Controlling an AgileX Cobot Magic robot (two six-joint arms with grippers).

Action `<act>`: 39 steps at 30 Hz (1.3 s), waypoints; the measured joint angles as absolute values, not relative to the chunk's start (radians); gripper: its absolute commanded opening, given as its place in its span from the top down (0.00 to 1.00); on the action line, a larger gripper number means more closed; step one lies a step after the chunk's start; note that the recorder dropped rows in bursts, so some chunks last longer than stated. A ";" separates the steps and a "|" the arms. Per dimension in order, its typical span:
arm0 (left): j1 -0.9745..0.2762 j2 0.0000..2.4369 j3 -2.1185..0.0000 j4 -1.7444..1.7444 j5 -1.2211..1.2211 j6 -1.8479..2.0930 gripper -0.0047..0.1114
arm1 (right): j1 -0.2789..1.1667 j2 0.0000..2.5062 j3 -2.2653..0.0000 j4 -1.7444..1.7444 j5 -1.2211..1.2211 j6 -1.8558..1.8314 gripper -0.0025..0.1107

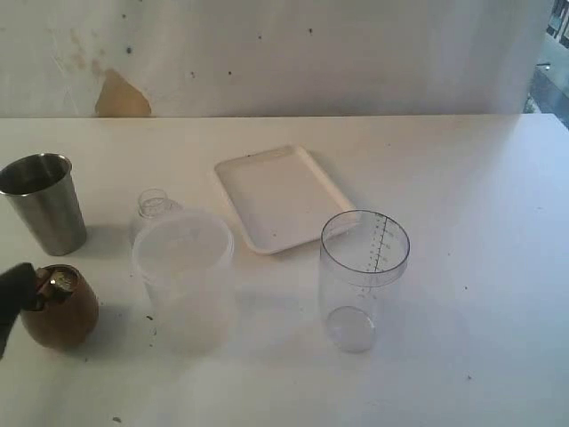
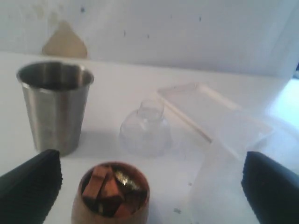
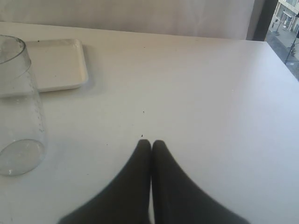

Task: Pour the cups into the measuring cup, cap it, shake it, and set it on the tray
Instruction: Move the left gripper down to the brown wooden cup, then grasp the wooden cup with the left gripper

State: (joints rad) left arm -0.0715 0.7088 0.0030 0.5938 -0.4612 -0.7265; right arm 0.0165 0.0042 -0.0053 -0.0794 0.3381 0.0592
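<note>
So, exterior view first. Your left gripper (image 1: 18, 294) pokes in at the lower left edge of the frame as one dark finger, right up against the round brown wooden cup (image 1: 60, 310). Just above that stands the tapered shiny stainless-steel tumbler (image 1: 40, 203), upright. Left of centre is the frosted translucent plastic container (image 1: 182, 276), with a small clear domed lid with a spout (image 1: 153, 206) just behind it. The flat white rectangular tray (image 1: 280, 197) lies in the middle of the white table (image 1: 480, 222). The tall clear plastic measuring cup with the printed scale (image 1: 363, 277) stands upright at the tray's lower right corner, well apart from both cups.

Left wrist view: your jaws are spread wide, one dark finger at each bottom corner, clamping nothing. The wooden cup (image 2: 110, 200) sits between them, nearer the bottom-left finger, and it holds brown chunks plus something shiny. The steel tumbler (image 2: 56, 107) is at the upper left and the clear lid (image 2: 145, 130) is mid-frame. The frosted container (image 2: 219, 182) is a blur at lower right, so I can't tell if the finger there touches it.

Right wrist view: your right gripper (image 3: 151, 145) is clenched, fingers pressed together with nothing between them, over bare table at bottom centre. The measuring cup (image 3: 17, 116) is at the left edge, with the tray (image 3: 56, 65) above it at upper left.
</note>
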 measured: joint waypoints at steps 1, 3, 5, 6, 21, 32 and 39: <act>-0.071 0.759 0.003 0.594 -0.464 -0.710 0.08 | 0.017 0.004 -0.005 -0.079 0.338 0.059 0.98; -0.071 0.854 0.003 0.586 -0.478 -0.661 0.08 | 0.017 0.004 -0.005 -0.079 0.338 0.059 0.98; -0.071 0.932 0.003 0.570 -0.508 -0.611 0.08 | 0.017 0.004 -0.005 -0.079 0.338 0.059 0.98; -0.071 0.973 0.003 0.560 -0.530 -0.584 0.08 | 0.017 0.004 -0.005 -0.079 0.338 0.059 0.98; -0.071 1.357 -0.001 0.340 -0.795 -0.297 0.08 | 0.017 0.004 -0.005 -0.079 0.338 0.059 0.98; -0.071 1.587 -0.078 0.341 -0.845 -0.264 0.08 | 0.017 0.004 -0.005 -0.079 0.338 0.059 0.98; -0.071 1.682 -0.124 0.357 -0.902 -0.237 0.08 | 0.017 0.004 -0.005 -0.079 0.338 0.059 0.98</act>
State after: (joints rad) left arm -0.0715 1.6817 -0.1238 0.3571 -0.9024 -0.2369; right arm 0.0165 0.0042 -0.0053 -0.0794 0.3381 0.0592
